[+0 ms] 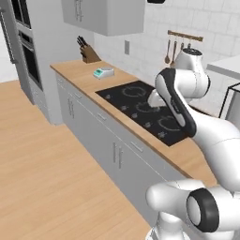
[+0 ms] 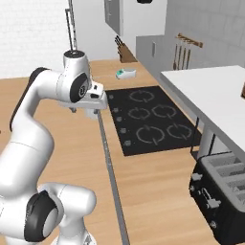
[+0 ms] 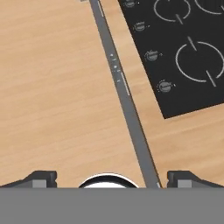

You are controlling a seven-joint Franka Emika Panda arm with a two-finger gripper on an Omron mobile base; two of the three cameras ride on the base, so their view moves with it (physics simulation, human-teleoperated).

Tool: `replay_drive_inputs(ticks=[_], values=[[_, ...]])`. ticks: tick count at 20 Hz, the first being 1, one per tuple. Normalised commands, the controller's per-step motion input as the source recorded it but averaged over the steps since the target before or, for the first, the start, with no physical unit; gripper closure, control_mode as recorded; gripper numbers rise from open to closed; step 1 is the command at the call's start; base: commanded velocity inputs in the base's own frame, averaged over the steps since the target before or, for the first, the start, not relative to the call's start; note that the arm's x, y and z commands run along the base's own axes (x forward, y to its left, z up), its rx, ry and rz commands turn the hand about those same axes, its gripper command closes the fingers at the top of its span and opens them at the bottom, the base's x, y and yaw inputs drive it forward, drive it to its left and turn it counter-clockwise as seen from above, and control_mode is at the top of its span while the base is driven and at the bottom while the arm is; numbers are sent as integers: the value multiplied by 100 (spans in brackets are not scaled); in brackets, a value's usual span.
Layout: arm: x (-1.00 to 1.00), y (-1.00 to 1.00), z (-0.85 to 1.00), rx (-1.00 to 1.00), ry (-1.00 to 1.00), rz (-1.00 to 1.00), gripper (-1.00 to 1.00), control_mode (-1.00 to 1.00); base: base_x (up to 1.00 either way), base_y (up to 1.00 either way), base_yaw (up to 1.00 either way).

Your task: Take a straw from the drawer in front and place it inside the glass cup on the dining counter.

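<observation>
While the tool (image 3: pixel 109 177) hangs spread wide and empty, the shut drawer (image 3: pixel 124 85) front lies directly beneath it.

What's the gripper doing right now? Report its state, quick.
Gripper: open, fingers spread wide and holding nothing, hanging over the front edge of the hob worktop.

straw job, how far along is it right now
Nothing looks done yet. The drawers under the hob are all shut, with no straw out. The open, empty tool hangs over the worktop's front edge. Left: open the drawer, take the straw, carry it to the cup.
</observation>
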Motion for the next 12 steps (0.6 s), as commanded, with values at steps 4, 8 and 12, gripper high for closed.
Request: replay_drive_inputs(ticks=[4, 8, 12], values=[[30, 45, -24, -28, 0, -3, -100, -100, 0, 0, 0], [39, 72, -50, -49, -1, -7, -100, -100, 0, 0, 0], [49, 72, -62, -46, 0, -6, -100, -100, 0, 0, 0]])
